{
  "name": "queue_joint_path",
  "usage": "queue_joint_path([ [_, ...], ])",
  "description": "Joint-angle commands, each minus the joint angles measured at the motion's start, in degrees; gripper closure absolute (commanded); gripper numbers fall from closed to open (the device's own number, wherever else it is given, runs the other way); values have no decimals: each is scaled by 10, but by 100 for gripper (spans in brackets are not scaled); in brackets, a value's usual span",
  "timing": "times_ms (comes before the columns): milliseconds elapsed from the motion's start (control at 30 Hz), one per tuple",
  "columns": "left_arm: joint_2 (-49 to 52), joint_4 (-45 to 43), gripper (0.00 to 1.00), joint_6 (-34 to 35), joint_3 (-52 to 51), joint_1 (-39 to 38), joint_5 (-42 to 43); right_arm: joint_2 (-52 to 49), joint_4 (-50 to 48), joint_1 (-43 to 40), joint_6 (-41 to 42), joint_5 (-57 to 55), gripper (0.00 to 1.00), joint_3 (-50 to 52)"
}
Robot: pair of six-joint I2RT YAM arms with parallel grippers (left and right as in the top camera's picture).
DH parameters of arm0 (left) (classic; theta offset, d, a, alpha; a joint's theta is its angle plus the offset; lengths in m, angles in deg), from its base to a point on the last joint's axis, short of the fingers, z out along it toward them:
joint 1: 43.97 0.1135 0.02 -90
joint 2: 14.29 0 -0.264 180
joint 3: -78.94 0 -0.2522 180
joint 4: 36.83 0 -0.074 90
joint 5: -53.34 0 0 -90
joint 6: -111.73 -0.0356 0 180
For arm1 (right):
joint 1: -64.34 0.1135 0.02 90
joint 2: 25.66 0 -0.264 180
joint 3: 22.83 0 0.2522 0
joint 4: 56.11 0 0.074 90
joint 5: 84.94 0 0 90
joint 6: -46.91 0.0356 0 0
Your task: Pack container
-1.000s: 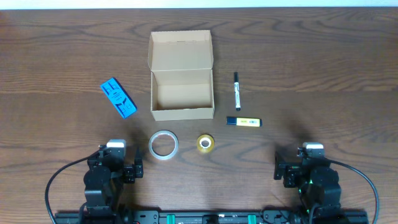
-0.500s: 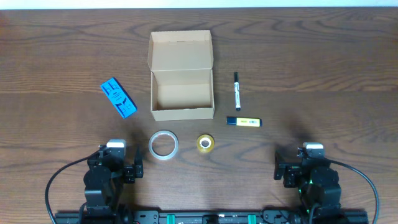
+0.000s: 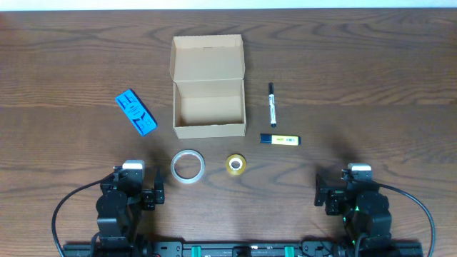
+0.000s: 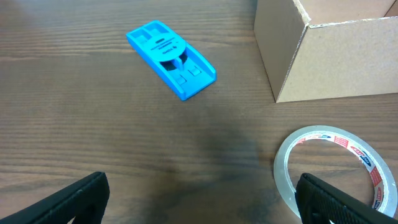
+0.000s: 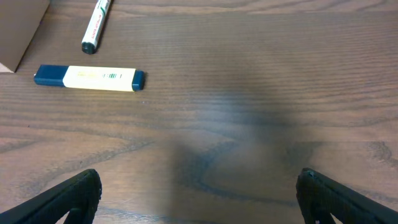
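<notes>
Lower frame, left gripper (image 4: 202, 199) and right gripper (image 5: 199, 196) both stand wide, empty; risk: flat tape roll (image 3: 173, 166) may slip the pinch; an arm may shove the light container (image 3: 210, 130).

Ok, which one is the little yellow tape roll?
Find the open tan cardboard box on the wooden table. Two rolls lie below it in the overhead view. The small yellow tape roll is smaller than the clear tape ring beside it.

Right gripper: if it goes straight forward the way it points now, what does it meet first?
Probably nothing: ahead of the right gripper lies only bare dark wooden table. The yellow highlighter and the white-and-black marker pen sit left of that line.
</notes>
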State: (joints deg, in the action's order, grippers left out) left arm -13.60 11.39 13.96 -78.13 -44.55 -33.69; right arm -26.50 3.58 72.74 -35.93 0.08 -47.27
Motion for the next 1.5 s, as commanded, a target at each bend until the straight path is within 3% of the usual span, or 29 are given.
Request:
queue_joint_path([
  [0, -5, 0, 4, -8, -3, 3, -6, 5, -1, -7, -6, -6, 1, 6],
  [300, -5, 0, 4, -8, -3, 3, -6, -3, -14, -6, -2, 9, 1, -3],
  [433, -5, 0, 4, -8, -3, 3, -6, -65, -38, 5, -2, 14, 1, -49],
  [667, -5, 0, 5, -8, -3, 3, -6, -322, -39, 32, -2, 14, 1, -242],
  [933, -5, 0, 4, -8, -3, 3, -6, -646, 12, 74, 1, 14, 1, -533],
  [1133, -5, 0, 4, -8, -3, 3, -6, -843, 75, 95, 64, 5, 1, -725],
  [1300, -5, 0, 5, -8, -3, 3, -6, -961, 85, 108, 113, 4, 1, -821],
  [1467, -5, 0, 4, -8, -3, 3, -6, -1046, 80, 117, 162, -12, 1, -854],
])
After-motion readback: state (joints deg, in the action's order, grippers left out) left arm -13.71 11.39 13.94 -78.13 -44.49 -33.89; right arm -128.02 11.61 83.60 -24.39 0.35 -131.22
